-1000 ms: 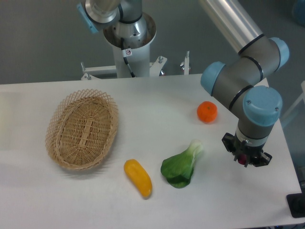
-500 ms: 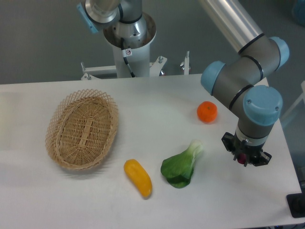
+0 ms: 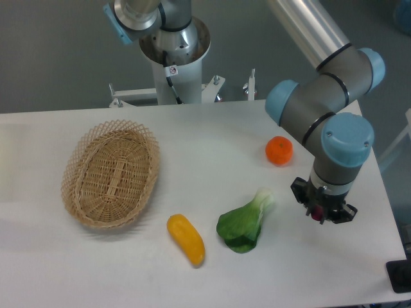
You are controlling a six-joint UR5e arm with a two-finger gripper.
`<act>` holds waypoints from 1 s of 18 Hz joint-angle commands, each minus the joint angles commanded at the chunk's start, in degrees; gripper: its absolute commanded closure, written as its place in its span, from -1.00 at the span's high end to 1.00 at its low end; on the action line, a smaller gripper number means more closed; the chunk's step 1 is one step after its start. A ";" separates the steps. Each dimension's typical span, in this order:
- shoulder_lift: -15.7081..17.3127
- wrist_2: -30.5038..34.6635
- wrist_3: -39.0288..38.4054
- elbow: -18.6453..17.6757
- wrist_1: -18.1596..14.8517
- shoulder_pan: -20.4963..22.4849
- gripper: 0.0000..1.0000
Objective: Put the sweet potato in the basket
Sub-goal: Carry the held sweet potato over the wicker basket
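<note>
Currently in the tool: the black two-finger gripper [image 3: 320, 210] points straight down, and a small patch of the slender dark magenta-purple sweet potato [image 3: 316, 215] shows between its finger parts. The jaws look closed on it, though the wrist above hides most of the fingers.
Sweet potato, place: directly under the tool and within its grasp. Whether it is touching the white table or is lifted off it cannot be told from this view.
Handling: a small tuber like this should be light, stiff and firm, so it will not crush. Its smooth, tapering skin could slip or swivel if it is pinched near one end.
Best hold: across the thick middle, with the jaws square to its long axis. How much of it sits in the grip is hidden.
Basket: the oval, light tan woven wicker basket [image 3: 76, 154] with a lacy looped rim lies far to the tool's left across the table and holds nothing.
Between tool and basket: a green leafy bok choy [image 3: 244, 223] lies just left of the tool, and a yellow oblong vegetable [image 3: 186, 239] lies further left.
Behind the tool: a round orange fruit [image 3: 279, 150], near but apart.
Stage: probably carrying. The long crossing to the basket is not yet made.
</note>
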 joint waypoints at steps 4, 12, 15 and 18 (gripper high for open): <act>2.37 -1.84 -0.35 -2.81 0.00 -2.81 -0.58; 7.03 -5.45 -5.18 -7.91 0.18 -9.75 -0.58; 9.05 -7.12 -6.06 -10.19 0.26 -12.65 -0.58; 9.67 -9.84 -6.15 -12.21 0.09 -15.55 -0.58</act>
